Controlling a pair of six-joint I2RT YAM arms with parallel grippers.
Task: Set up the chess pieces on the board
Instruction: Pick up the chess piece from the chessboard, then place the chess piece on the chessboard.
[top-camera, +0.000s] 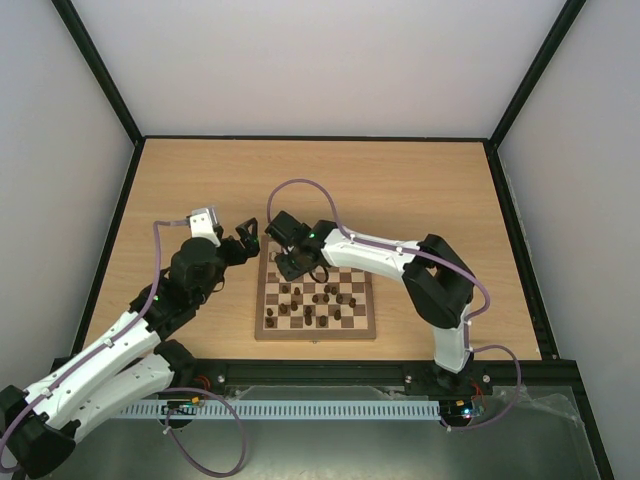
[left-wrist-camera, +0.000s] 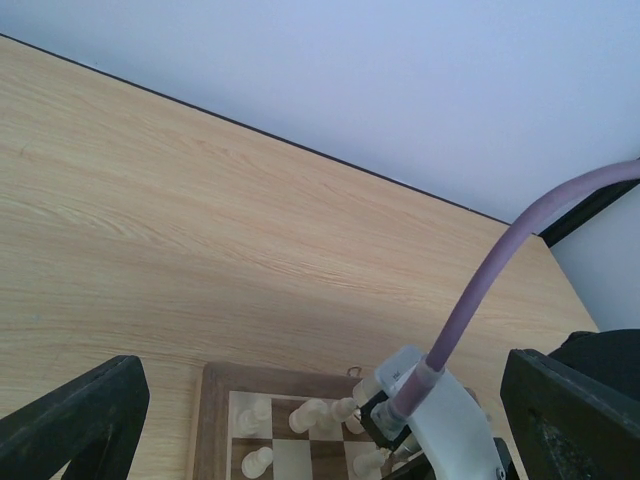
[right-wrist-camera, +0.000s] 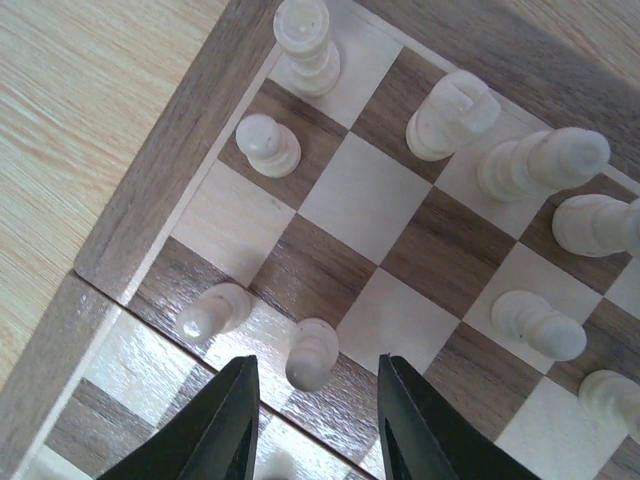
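Jaws of the right gripper (right-wrist-camera: 317, 385) stand apart astride a cream pawn (right-wrist-camera: 311, 352) low in the right wrist frame, touching neither side, likely lined up to pinch it. The left gripper (top-camera: 249, 243) hovers wide open by the upper-left corner of the board (top-camera: 318, 336).

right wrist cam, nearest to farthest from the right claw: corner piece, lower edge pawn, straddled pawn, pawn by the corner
1. straddled pawn, inside the right claw
2. lower edge pawn, just left
3. pawn by the corner, farther up the edge
4. corner piece, top of view
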